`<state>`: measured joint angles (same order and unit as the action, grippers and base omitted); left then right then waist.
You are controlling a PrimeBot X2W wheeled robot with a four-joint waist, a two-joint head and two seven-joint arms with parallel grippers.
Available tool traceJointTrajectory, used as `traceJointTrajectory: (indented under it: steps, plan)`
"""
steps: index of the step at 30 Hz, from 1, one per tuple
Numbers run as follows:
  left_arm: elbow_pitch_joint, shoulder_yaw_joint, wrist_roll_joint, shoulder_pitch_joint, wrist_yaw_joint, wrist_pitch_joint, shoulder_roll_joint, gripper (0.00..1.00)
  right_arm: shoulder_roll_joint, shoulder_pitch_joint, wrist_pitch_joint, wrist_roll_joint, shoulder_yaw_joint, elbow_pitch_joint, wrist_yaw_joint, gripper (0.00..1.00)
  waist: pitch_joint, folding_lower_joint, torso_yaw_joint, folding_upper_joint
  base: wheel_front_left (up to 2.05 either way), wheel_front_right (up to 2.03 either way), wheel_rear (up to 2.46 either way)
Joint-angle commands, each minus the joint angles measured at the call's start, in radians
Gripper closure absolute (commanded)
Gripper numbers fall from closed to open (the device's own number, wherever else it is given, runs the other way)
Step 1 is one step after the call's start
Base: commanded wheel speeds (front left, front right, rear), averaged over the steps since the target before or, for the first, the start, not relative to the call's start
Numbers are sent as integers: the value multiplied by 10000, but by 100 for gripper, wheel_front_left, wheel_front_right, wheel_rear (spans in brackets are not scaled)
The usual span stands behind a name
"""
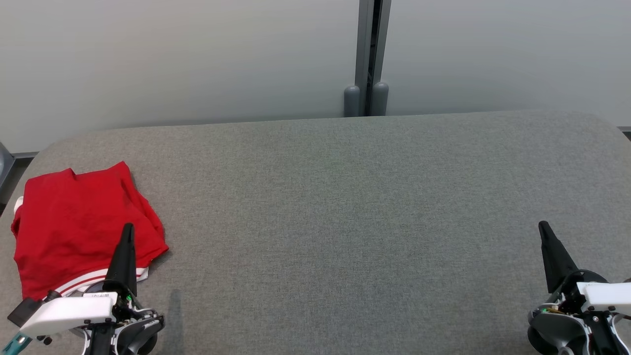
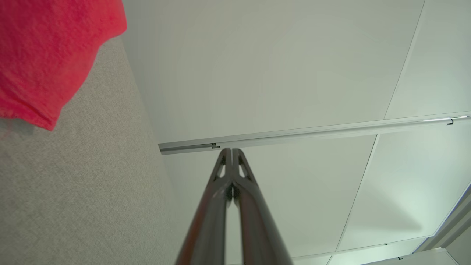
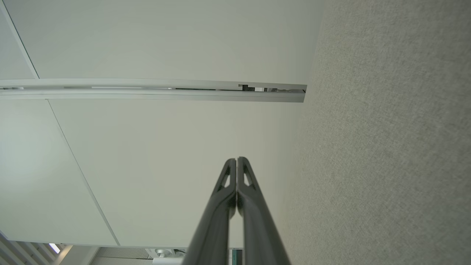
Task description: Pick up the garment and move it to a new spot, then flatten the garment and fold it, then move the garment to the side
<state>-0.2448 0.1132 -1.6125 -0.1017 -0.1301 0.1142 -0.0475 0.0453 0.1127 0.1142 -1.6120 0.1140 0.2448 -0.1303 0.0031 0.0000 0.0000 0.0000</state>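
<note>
A red garment [image 1: 79, 227] with white stripes along its near hem lies loosely folded at the left end of the grey padded table [image 1: 345, 222]. My left gripper [image 1: 128, 228] hovers over the garment's near right corner, shut and empty. In the left wrist view the garment [image 2: 44, 55] fills the upper left corner, apart from the closed left gripper [image 2: 231, 151]. My right gripper [image 1: 543, 226] stands at the near right of the table, shut with nothing in it; the right wrist view shows the right gripper [image 3: 236, 159] with both fingers pressed together.
Pale wall panels [image 1: 172, 59] rise behind the table, split by a grey vertical post [image 1: 367, 64]. The table's rounded far left corner and left edge lie close to the garment. Bare grey cloth stretches between the two grippers.
</note>
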Motion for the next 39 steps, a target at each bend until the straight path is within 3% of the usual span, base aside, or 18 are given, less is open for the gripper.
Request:
traceJointTrajectory:
  steps: [1,35,36,39]
  plan:
    - [28,34,-12,-127,-30,31,-53,100,94,-87,32,-23,9,-27,-6,100,0,0,0,0,0,0,0]
    - [27,33,-12,-127,-30,30,-54,100,95,-88,32,-23,9,-27,-6,100,0,0,0,0,0,0,0]
    - [2,0,0,0,0,-1,0,0,0,0,0,1,0,-1,-2,0,0,0,0,0,0,0,0]
    - [-216,-23,4,202,6,-13,76,0,-101,-122,-6,6,-6,208,10,0,1,0,0,0,0,0,0]
